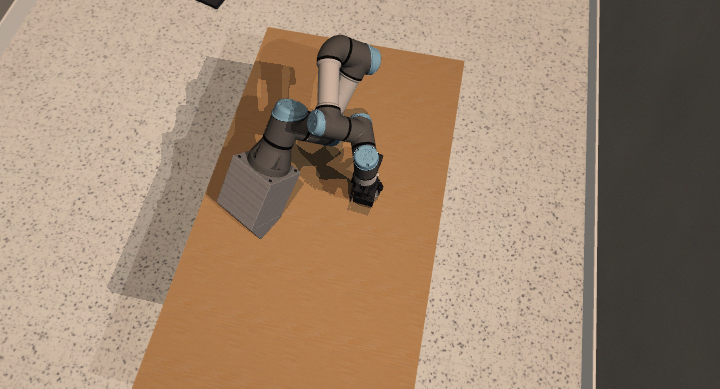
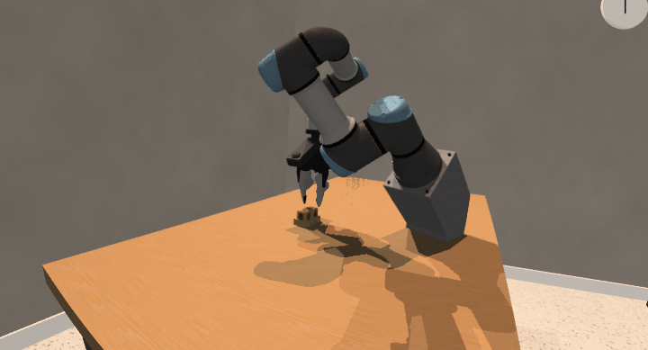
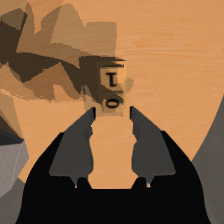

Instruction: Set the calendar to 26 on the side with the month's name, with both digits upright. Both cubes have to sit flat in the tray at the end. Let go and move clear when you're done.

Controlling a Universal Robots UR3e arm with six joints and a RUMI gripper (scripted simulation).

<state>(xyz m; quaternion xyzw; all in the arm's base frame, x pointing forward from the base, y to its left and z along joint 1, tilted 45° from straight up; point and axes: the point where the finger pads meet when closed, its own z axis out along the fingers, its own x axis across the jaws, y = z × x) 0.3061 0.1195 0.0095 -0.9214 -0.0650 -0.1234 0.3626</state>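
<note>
Two wooden number cubes sit side by side in a small wooden tray (image 2: 298,222) (image 3: 124,82). In the wrist view one cube (image 3: 111,78) shows a 1 on top, its base bar toward the top of the picture; the nearer cube (image 3: 112,103) shows a 0 lying sideways. In the exterior view one side face (image 2: 301,216) shows an 8; the other side digits are too small and shaded to read. The month's name cannot be read. My gripper (image 2: 311,204) (image 3: 112,107) is open, fingers partly apart, empty, pointing down just above the cubes. It hides them in the top view.
The arm's grey base block (image 1: 259,199) (image 2: 430,207) stands on the wooden table (image 1: 302,295) (image 2: 181,274), to the left of the gripper in the top view. The arm's shadow falls beside and partly over the tray.
</note>
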